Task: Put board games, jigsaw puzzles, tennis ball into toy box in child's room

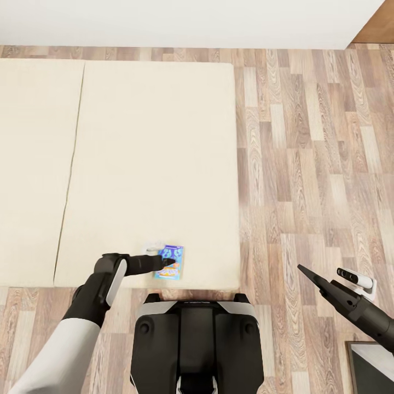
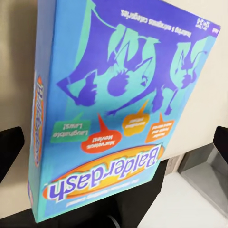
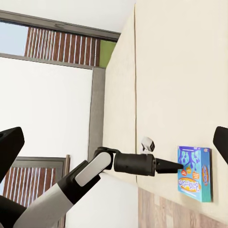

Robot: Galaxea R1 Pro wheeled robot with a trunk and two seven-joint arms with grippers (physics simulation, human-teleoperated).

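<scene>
left claw (image 1: 164, 262) at board game (image 1: 170, 262) on bed (image 1: 153, 164) near edge, grip unclear | right claw (image 1: 306, 272) spread over floor (image 1: 306, 164)

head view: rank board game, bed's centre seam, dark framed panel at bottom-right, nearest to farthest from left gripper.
1. board game, at the left gripper, near the bed's front edge.
2. seam, to the gripper's left.
3. dark framed panel, far right on the floor.

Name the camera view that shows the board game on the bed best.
The left wrist view: the board game shows large, its lettering readable. The head view shows it small at the bed's near edge; the right wrist view shows it small and side-on.
</scene>
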